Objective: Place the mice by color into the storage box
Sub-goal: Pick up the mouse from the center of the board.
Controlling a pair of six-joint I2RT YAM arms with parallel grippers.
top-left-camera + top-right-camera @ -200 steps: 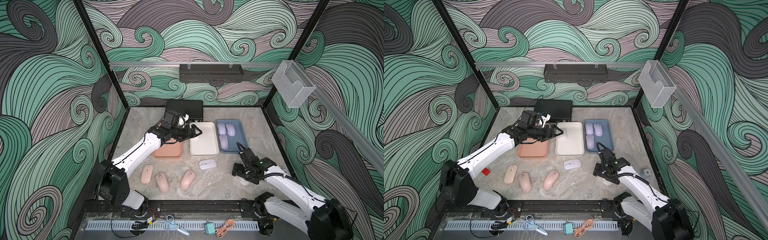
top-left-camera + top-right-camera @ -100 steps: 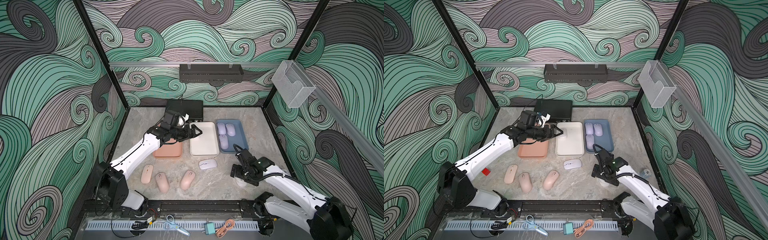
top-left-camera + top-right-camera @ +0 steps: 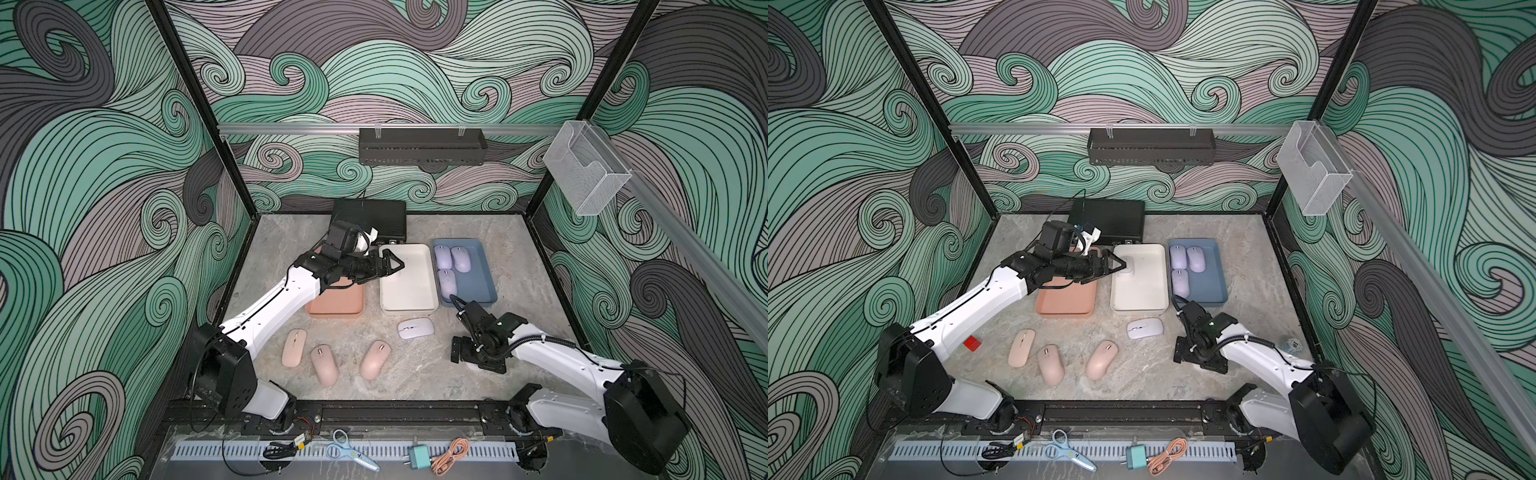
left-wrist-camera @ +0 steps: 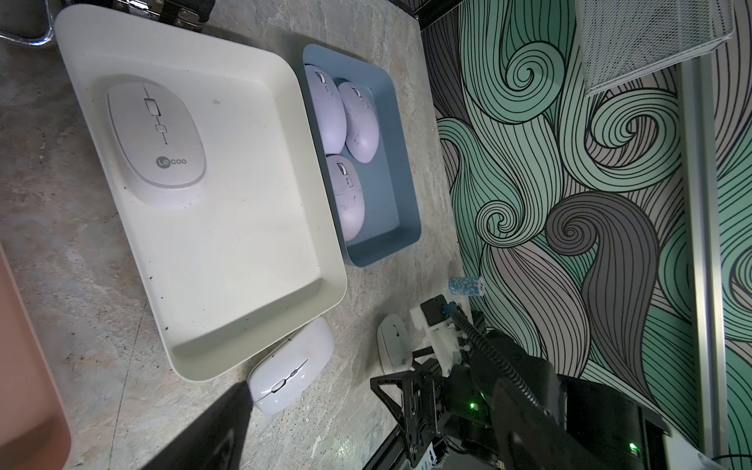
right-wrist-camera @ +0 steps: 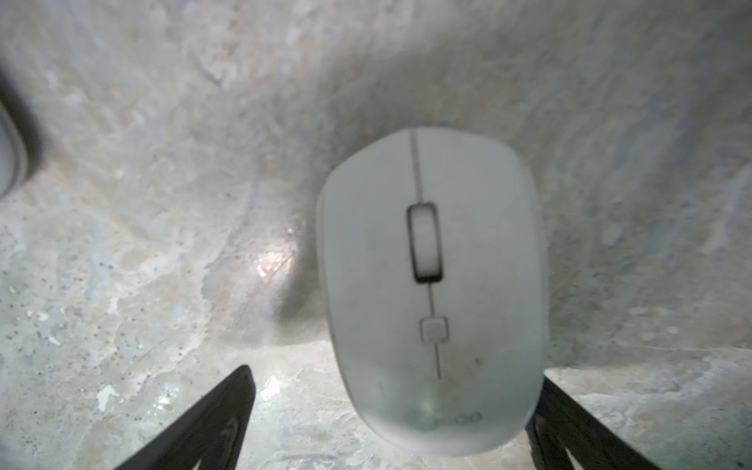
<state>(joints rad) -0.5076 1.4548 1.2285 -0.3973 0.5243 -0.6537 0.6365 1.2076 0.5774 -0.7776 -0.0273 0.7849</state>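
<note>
The right tool stands spread around a whitish mouse on the desk, not pinching it yet; I judge this mouse must go to the white tray. The left tool, spread and empty, hangs over that tray, where a mouse marked "Lecoo" lies. Three purple mice sit in the blue tray; three pink mice lie on the desk, outside the pink tray.
</note>
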